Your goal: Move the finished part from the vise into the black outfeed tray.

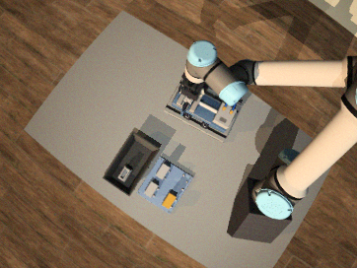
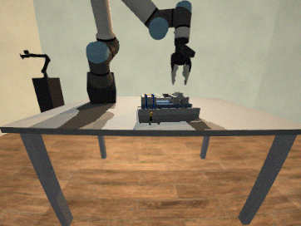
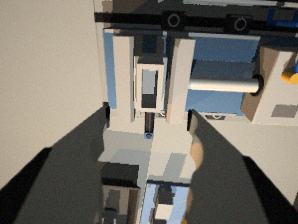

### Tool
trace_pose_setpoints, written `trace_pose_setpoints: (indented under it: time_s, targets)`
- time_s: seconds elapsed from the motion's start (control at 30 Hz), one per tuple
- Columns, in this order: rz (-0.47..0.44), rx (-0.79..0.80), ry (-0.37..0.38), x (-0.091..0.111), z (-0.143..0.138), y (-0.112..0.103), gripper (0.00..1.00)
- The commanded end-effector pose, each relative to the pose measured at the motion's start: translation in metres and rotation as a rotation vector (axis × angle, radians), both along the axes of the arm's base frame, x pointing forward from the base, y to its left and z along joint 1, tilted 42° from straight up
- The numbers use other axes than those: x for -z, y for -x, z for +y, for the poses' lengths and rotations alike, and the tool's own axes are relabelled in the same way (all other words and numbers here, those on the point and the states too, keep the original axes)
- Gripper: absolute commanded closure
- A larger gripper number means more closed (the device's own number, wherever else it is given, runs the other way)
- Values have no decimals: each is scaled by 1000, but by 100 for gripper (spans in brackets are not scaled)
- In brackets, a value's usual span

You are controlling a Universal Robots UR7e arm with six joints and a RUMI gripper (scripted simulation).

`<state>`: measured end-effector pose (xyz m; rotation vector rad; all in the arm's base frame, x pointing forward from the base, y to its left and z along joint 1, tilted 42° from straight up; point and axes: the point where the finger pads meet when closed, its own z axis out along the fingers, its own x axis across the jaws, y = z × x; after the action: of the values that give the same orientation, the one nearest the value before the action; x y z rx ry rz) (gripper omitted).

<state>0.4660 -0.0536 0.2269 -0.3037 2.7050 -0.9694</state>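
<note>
I have the table (image 2: 233, 114) spread under me, the arm (image 1: 296, 73) reaching across it from its pedestal, and the vise (image 1: 204, 109) sitting mid-table with the black outfeed tray (image 1: 140, 148) well off to one side, one finished block (image 1: 124, 172) already lying in it next to a blue tray (image 1: 183, 184) of blanks. The gripper (image 2: 180, 76) hangs well above the vise, jaws parted partway and grasping nothing. The finished part (image 3: 150, 86), pocket upward, sits clamped between the vise's two pale cheeks. My worry is the descent: the part is narrow and hemmed in by those cheeks, so if I come down slightly off-line a fingertip (image 3: 197, 125) could land on a cheek instead of straddling the block, and if the vise grips tight, pulling up could drag the part crooked or let it slip. The wrist view gives me the pocket and the alignment of the fingers to the part, which the top view hides under the wrist; only the exterior view tells me how high I am.
</note>
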Motion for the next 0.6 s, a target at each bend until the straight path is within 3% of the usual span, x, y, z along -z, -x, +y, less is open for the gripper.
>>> trace_pose_setpoints:
  time_s: [0.0, 0.57]
  targets:
    - [-2, -1, 0, 8, -6, -4, 60]
    - [-2, -1, 0, 22, -18, -10, 60]
